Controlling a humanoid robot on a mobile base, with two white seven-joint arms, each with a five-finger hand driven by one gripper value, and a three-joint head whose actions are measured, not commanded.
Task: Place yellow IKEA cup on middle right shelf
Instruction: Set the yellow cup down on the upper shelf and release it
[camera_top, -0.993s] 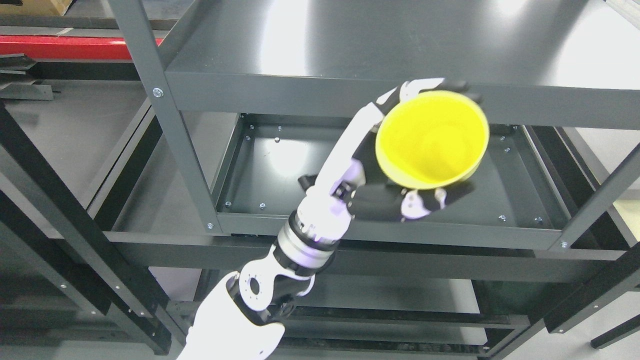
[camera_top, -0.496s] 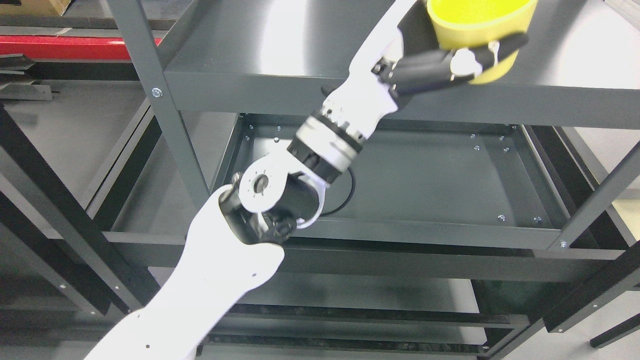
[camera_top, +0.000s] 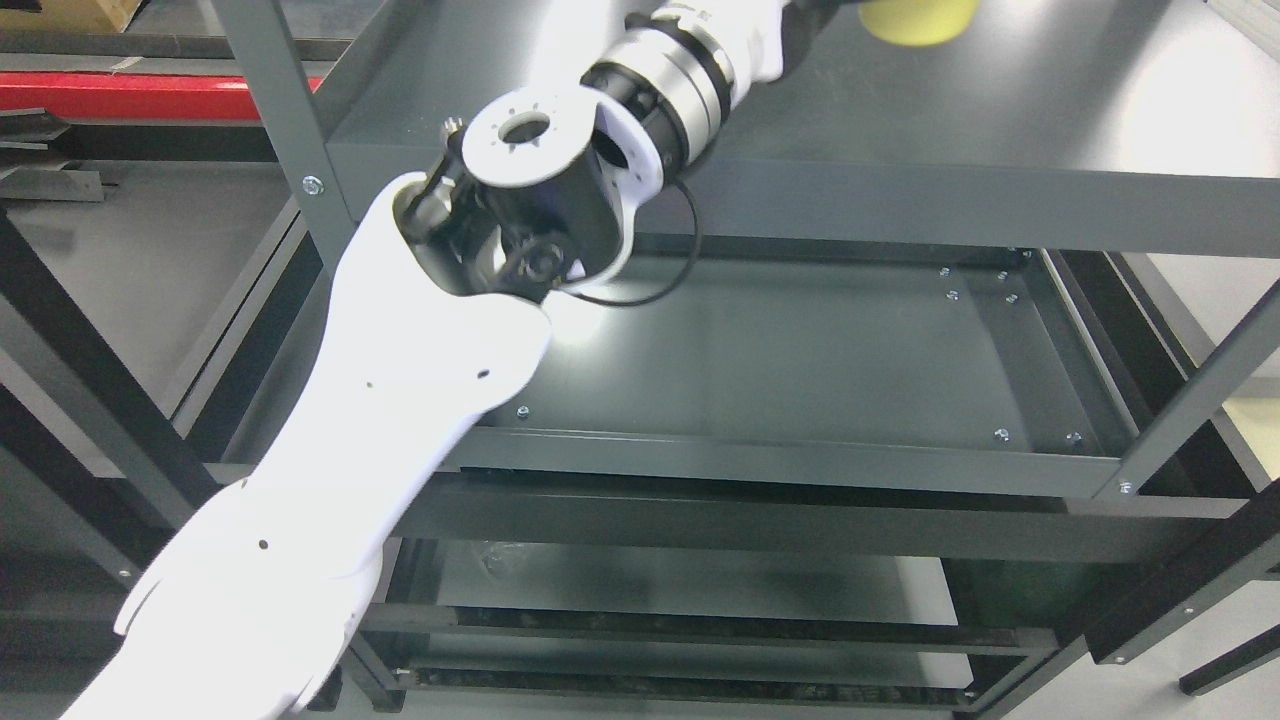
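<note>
Fingers out of sight past the top edge of the head view, so whether spread or closed on anything cannot be told. Dark grey metal shelf unit (camera_top: 900, 205) filling most of the picture, seen from above, with slanted posts at the left and right. Upper shelf (camera_top: 1000, 110) across the top, glossy, with bright glare patches. Lower shelf (camera_top: 820, 350) beneath it, a shallow tray with small screws near its corners and front lip. White left arm (camera_top: 380, 420) coming in from the lower left, running diagonally up across the unit's front edge. Round black-and-white elbow joint (camera_top: 525, 200) in front of the upper shelf's front rail, its flat white cap facing the camera. Silver ribbed wrist cuff (camera_top: 670, 70) beyond the elbow, over the upper shelf, reaching out of frame at the top. Thin black cable (camera_top: 660, 290) looping from under the elbow against the lower shelf. Yellow cup (camera_top: 918, 20) at the very top edge, only its lower part showing, over the upper shelf's surface right of the wrist; contact with the shelf not discernible.
</note>
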